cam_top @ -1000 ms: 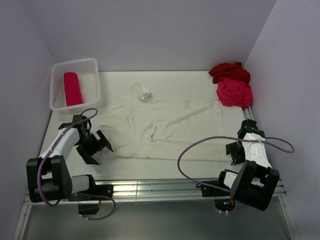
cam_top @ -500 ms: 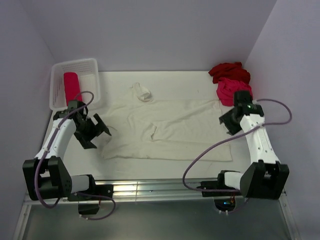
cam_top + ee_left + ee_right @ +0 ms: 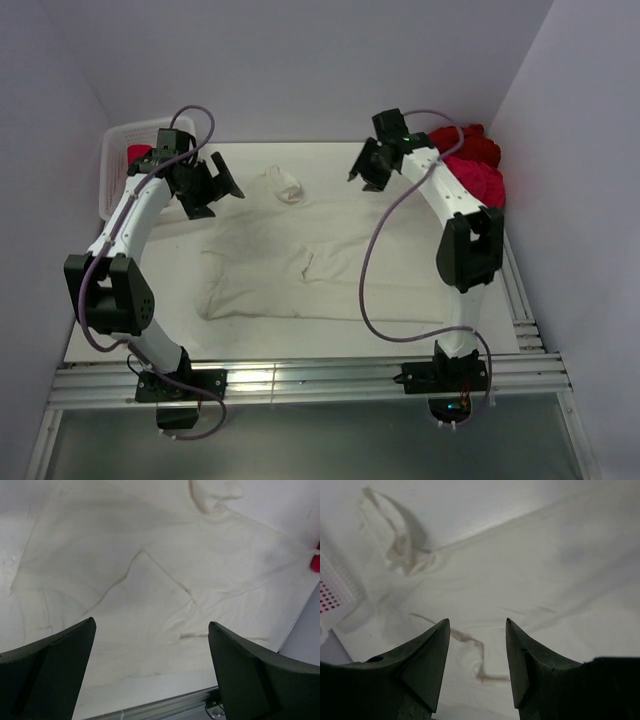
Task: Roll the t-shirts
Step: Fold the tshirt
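A cream-white t-shirt lies spread flat in the middle of the table, with one bunched sleeve at its far edge. My left gripper hovers over the shirt's far left corner, open wide and holding nothing. In the left wrist view the gripper looks down on the cream shirt. My right gripper hangs over the far right part, open and empty above the cloth. A dark red t-shirt and a hot pink one lie crumpled at the far right.
A white mesh basket stands at the far left corner, with a rolled pink-red t-shirt inside, partly hidden by my left arm. The basket's wall shows in the right wrist view. Side walls close in on both sides.
Both arms have swung from the near edge of the table out to the far side, over the cream shirt's far edge. The right jaws have narrowed slightly.
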### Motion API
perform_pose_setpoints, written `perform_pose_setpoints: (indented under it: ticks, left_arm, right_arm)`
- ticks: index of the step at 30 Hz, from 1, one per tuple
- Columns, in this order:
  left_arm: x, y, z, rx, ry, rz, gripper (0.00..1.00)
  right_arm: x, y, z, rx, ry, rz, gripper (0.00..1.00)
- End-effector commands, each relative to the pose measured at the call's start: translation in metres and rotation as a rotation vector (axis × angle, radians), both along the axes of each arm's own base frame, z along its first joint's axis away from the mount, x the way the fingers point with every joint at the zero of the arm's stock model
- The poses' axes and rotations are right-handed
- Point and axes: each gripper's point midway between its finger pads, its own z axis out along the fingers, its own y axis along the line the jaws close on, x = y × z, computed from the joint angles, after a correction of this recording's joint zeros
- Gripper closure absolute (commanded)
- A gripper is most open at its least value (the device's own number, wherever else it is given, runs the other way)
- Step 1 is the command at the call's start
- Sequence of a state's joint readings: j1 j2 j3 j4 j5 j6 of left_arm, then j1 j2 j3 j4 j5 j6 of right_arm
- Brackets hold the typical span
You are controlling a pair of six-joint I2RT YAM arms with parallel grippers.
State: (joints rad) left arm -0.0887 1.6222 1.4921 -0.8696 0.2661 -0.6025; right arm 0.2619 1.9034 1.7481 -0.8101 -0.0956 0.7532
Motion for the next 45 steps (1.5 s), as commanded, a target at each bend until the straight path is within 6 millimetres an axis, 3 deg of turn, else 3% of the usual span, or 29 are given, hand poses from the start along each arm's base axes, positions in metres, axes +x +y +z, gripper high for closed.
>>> perform_pose_setpoints:
  ticks: [1,2,3,4,5,6,7,9,12,14,15,16,22,23,28,30,31,33,34,37,40,41,43,45]
  left_arm:
    - [0.037,-0.009,0.012,-0.025,-0.111,-0.064,0.00]
    - [0.042,-0.013,0.008,-0.040,-0.114,-0.081,0.01]
    - [0.047,-0.016,-0.004,-0.054,-0.093,-0.087,0.02]
    - [0.051,-0.020,-0.009,-0.075,-0.096,-0.100,0.02]
    - [0.054,-0.022,-0.013,-0.083,-0.087,-0.106,0.03]
    - [0.060,-0.025,-0.025,-0.085,-0.058,-0.108,0.04]
    - [0.063,-0.025,-0.030,-0.084,-0.050,-0.104,0.04]
    - [0.069,-0.026,-0.040,-0.093,-0.038,-0.089,0.04]
    - [0.085,-0.028,-0.047,-0.092,-0.059,-0.080,0.05]
    - [0.092,-0.031,-0.061,-0.093,-0.034,-0.092,0.07]
    - [0.100,-0.034,-0.057,-0.098,-0.050,-0.100,0.07]
    - [0.102,-0.035,-0.059,-0.100,-0.043,-0.106,0.07]
    - [0.109,-0.054,-0.069,-0.072,-0.043,-0.167,0.08]
    - [0.108,-0.059,-0.076,-0.075,-0.025,-0.177,0.08]
    - [0.105,-0.060,-0.092,-0.067,0.016,-0.179,0.08]
    - [0.109,-0.059,-0.093,-0.056,0.012,-0.182,0.08]
    - [0.109,-0.057,-0.094,-0.043,0.017,-0.179,0.08]
    - [0.114,-0.056,-0.095,-0.038,0.015,-0.178,0.08]
    - [0.115,-0.055,-0.095,-0.036,0.018,-0.175,0.08]
    - [0.126,-0.049,-0.091,-0.045,0.005,-0.155,0.08]
    - [0.137,-0.040,-0.087,-0.063,-0.011,-0.133,0.08]
    - [0.142,-0.038,-0.081,-0.071,-0.028,-0.131,0.08]
    - [0.148,-0.036,-0.079,-0.071,-0.042,-0.135,0.08]
    - [0.152,-0.038,-0.079,-0.079,-0.049,-0.137,0.08]
  right_arm:
    - [0.038,0.067,0.040,0.090,-0.186,0.223,0.44]
    - [0.039,0.087,0.043,0.146,-0.197,0.282,0.44]
    - [0.047,0.101,0.023,0.149,-0.169,0.289,0.44]
    - [0.059,0.111,0.035,0.164,-0.214,0.297,0.44]
    - [0.062,0.123,0.031,0.190,-0.218,0.326,0.44]
    - [0.068,0.133,0.015,0.196,-0.200,0.326,0.40]
    - [0.077,0.141,0.021,0.211,-0.232,0.325,0.39]
    - [0.090,0.160,0.012,0.276,-0.267,0.340,0.37]
    - [0.103,0.177,0.004,0.316,-0.319,0.339,0.33]
    - [0.109,0.186,-0.013,0.320,-0.320,0.330,0.30]
    - [0.114,0.189,-0.012,0.333,-0.335,0.325,0.30]
    - [0.116,0.191,-0.028,0.334,-0.312,0.320,0.30]
    - [0.125,0.205,-0.038,0.405,-0.314,0.315,0.33]
    - [0.125,0.207,-0.051,0.408,-0.293,0.311,0.34]
    - [0.126,0.220,-0.052,0.472,-0.283,0.356,0.39]
    - [0.125,0.224,-0.054,0.505,-0.282,0.360,0.51]
    - [0.126,0.223,-0.054,0.511,-0.283,0.356,0.63]
    - [0.129,0.224,-0.058,0.540,-0.274,0.349,0.76]
    - [0.131,0.224,-0.058,0.552,-0.275,0.348,0.89]
    - [0.140,0.218,-0.055,0.609,-0.269,0.315,1.00]
    - [0.154,0.204,-0.048,0.653,-0.286,0.267,1.00]
    - [0.157,0.201,-0.043,0.658,-0.295,0.264,0.93]
    - [0.162,0.191,-0.039,0.646,-0.301,0.250,0.67]
    - [0.160,0.186,-0.041,0.630,-0.288,0.252,0.62]
